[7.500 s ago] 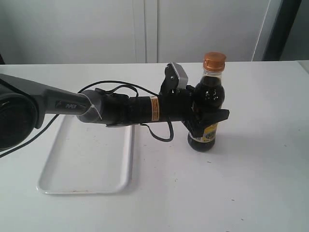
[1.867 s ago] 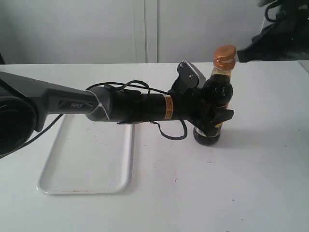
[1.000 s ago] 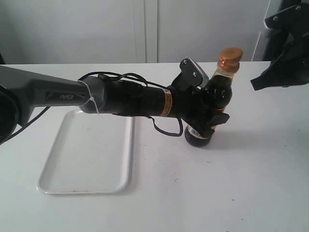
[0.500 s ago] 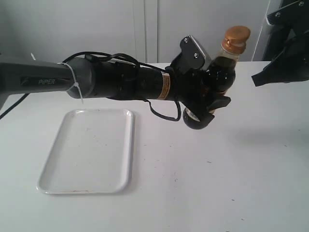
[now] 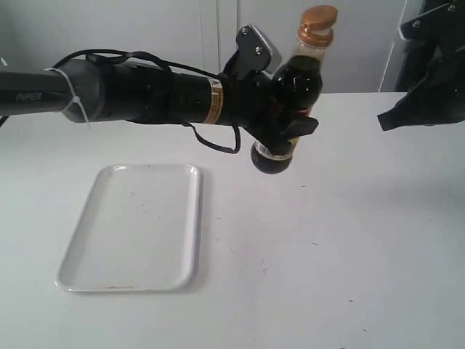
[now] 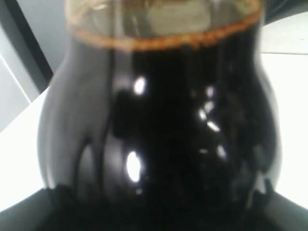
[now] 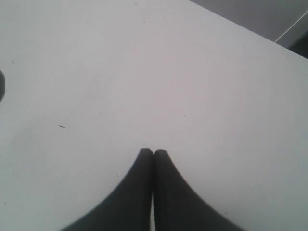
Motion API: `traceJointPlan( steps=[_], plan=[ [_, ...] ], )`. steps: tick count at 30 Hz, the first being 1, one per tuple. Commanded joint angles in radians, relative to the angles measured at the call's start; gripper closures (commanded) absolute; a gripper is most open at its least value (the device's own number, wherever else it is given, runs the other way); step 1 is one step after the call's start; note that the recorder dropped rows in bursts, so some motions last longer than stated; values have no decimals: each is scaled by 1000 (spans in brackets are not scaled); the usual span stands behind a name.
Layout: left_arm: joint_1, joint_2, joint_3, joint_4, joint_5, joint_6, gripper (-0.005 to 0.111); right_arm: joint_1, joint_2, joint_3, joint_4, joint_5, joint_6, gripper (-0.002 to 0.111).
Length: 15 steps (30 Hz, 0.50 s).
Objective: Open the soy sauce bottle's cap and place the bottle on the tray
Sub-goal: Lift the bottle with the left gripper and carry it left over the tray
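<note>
The soy sauce bottle (image 5: 294, 87), dark-filled, cap (image 5: 318, 25) seemingly closed, is clamped in the left gripper (image 5: 288, 129); right gripper (image 7: 153, 153) pressed together.

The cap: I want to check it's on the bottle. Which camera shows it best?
The exterior view: the cap sits in plain sight atop the tilted bottle. The left wrist view shows only the bottle's dark belly, cut off below the cap. The right wrist view shows only table.

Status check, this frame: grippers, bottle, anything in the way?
Left gripper shut on soy sauce bottle, held tilted above the table, cap on. Right gripper shut, empty. Nothing between bottle and tray.
</note>
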Motion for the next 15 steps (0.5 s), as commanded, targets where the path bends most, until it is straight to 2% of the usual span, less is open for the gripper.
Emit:
traceJointPlan(
  steps=[1, 9, 12, 15],
  plan=[
    [33, -49, -10, -18, -57, -19, 107, -7, 18, -1, 2, -8, 3, 108],
    [108, -90, -10, 1, -46, -40, 107, -7, 31, -1, 2, -23, 3, 108],
    [150, -121, -10, 102, -42, -109, 107, -7, 31, -1, 0, -27, 3, 108],
    [184, -139, -10, 131, -70, -138, 107, -7, 31, -1, 0, -32, 3, 108]
  ],
)
